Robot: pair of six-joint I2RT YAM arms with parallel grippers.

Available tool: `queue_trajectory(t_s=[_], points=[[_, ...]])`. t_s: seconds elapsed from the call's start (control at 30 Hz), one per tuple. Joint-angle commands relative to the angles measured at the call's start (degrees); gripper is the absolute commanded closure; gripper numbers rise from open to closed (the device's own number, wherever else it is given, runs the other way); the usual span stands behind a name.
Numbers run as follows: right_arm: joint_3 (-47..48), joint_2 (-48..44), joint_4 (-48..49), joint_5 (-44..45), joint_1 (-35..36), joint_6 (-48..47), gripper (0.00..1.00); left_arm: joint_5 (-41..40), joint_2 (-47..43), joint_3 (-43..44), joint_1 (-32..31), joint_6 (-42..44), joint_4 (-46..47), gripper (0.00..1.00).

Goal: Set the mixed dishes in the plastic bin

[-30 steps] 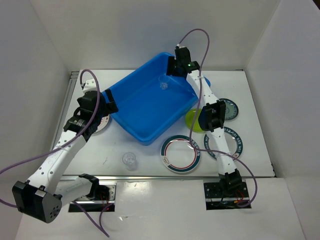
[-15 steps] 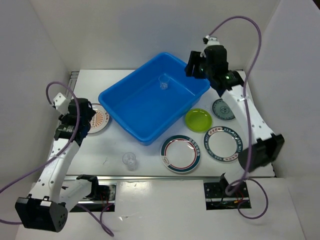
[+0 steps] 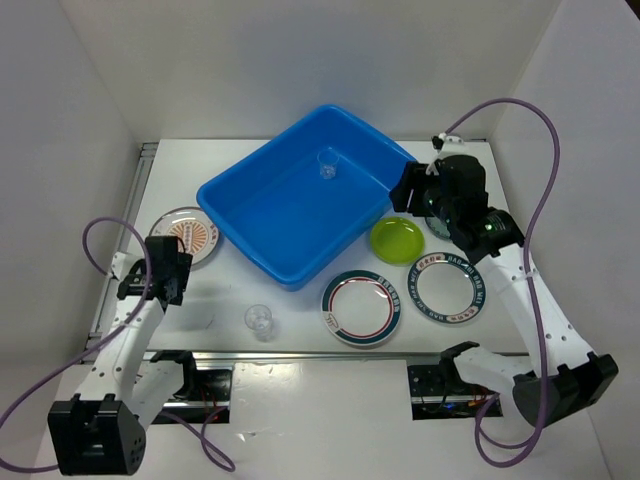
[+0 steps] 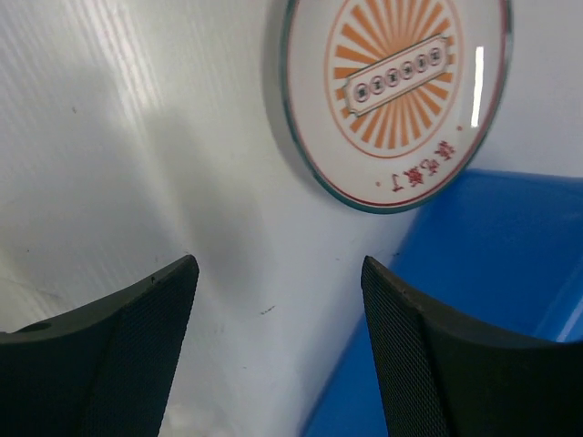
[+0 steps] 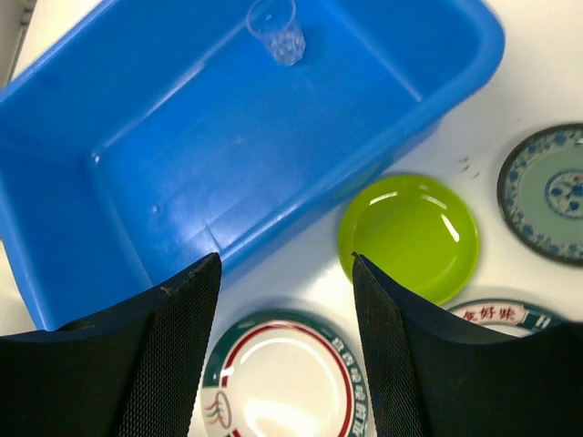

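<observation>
1. While one clear cup (image 3: 326, 166) stands inside the blue bin (image 3: 290, 215), the top view shows a second cup (image 3: 259, 320), a sunburst plate (image 3: 190, 237), a green plate (image 3: 397, 239) and two rimmed plates (image 3: 361, 308) lying outside it on the worktop (image 3: 220, 300).
2. At the left wrist, the left fingers (image 4: 127, 337) are spread and empty, just short of the sunburst plate.
3. At the right wrist, the right fingers (image 5: 155, 355) are spread and empty over the bin's wall, with the green plate beside them and a saucer (image 5: 549, 193) at the edge.

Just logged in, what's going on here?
The robot is loading dishes into the blue bin. One clear cup stands inside it; the plates and a second cup sit on the table. Both grippers are open and empty: the left gripper near the sunburst plate, the right gripper by the green plate.
</observation>
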Motion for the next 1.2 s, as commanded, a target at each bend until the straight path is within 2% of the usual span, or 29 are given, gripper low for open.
queue_trajectory(t_s=[0.0,0.33,0.57,0.7,0.87,1.17], points=[[-4.26,-4.67,-1.26,-2.06,0.35,2.25,0.35,4.67,2.4,-4.58,2.17,-6.96,6.25,0.2],[-5.32,-6.26,-3.46,-2.59,0.35,1.73,0.35,1.08,3.55,-8.19,5.77,-9.42,16.8,0.21],[-5.32,-6.26,-5.39,-2.06,0.35,1.73,0.35,-0.51,5.92,-8.72,5.78,-9.95,20.93,0.24],[-4.79,-6.26,-6.01,-2.06,0.35,1.73,0.35,-1.04,7.85,-9.25,5.78,-10.65,21.46,0.28],[-4.79,-6.26,-7.23,-1.54,0.35,1.73,0.35,-2.27,8.91,-9.25,6.31,-11.79,23.22,0.28],[-5.31,-7.31,-8.29,-0.48,0.35,2.25,0.35,-1.74,17.43,-7.41,6.31,-11.09,26.3,0.28]])
